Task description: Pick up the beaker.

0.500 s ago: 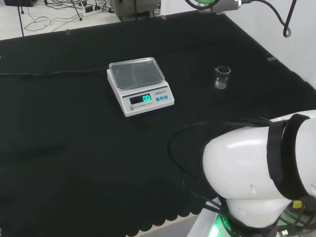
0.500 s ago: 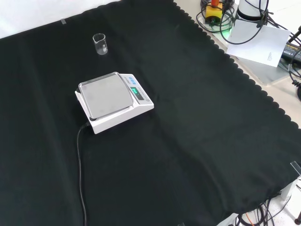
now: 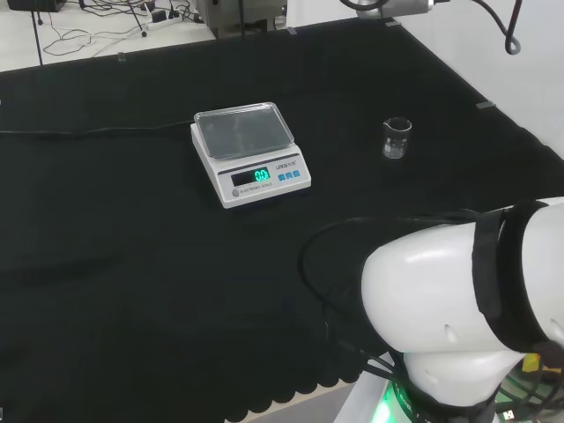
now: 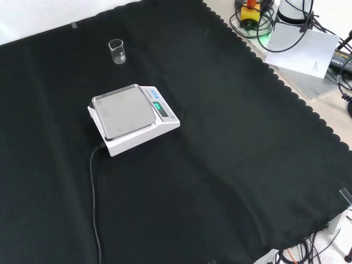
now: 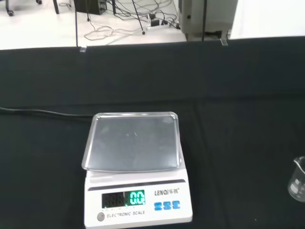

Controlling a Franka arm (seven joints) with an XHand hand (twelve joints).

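Note:
A small clear glass beaker (image 3: 397,138) stands upright on the black cloth, to the right of the scale in the head view. The front view has the beaker (image 4: 116,51) near the top left, beyond the scale. The wrist view catches part of the beaker (image 5: 298,178) at the picture's edge, beside the scale. Nothing touches the beaker. Its inside looks empty.
A white electronic scale (image 3: 249,152) with a steel pan and a lit green display sits mid-cloth, its black cable (image 4: 94,198) running off across the cloth. The scale (image 4: 132,117) is bare on top, as the wrist view (image 5: 135,165) confirms. The arm's white link (image 3: 467,308) stands at lower right.
The arm's white link has shifted slightly in the head view. The beaker and the scale stay where they were.

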